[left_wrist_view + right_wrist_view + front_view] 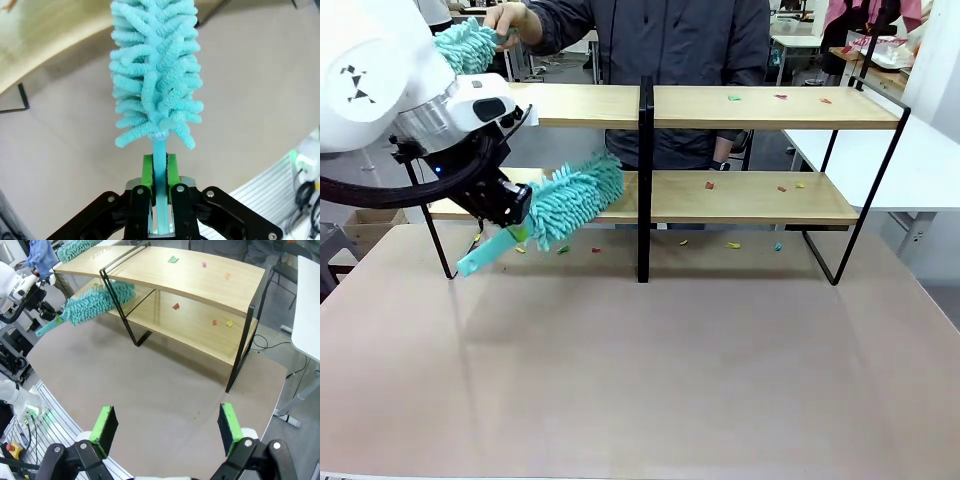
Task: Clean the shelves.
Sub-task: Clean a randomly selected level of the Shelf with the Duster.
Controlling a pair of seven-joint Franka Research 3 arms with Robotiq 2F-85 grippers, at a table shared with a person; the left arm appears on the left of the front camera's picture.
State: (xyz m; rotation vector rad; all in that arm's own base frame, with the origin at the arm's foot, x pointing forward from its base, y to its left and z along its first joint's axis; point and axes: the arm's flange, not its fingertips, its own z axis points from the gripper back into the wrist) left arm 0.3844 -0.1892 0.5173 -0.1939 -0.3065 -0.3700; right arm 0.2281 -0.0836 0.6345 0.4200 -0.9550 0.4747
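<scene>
Spanning the far side of the desk (650, 380), the shelves (760, 198) carry small coloured scraps (734, 98) on both boards. On the left, the left end effector (512, 212) is clenched on a teal duster (575, 198), whose head is at the lower board's left half. The right end effector (167, 422) hangs released above the desk. A person's hand (510, 18) holds a second duster (465, 45) at the upper board's left end.

place: robotics lab | cues: white robot arm (375, 85), white tables (932, 165), floor cables (267, 344)

No legible text, labels or numbers.
</scene>
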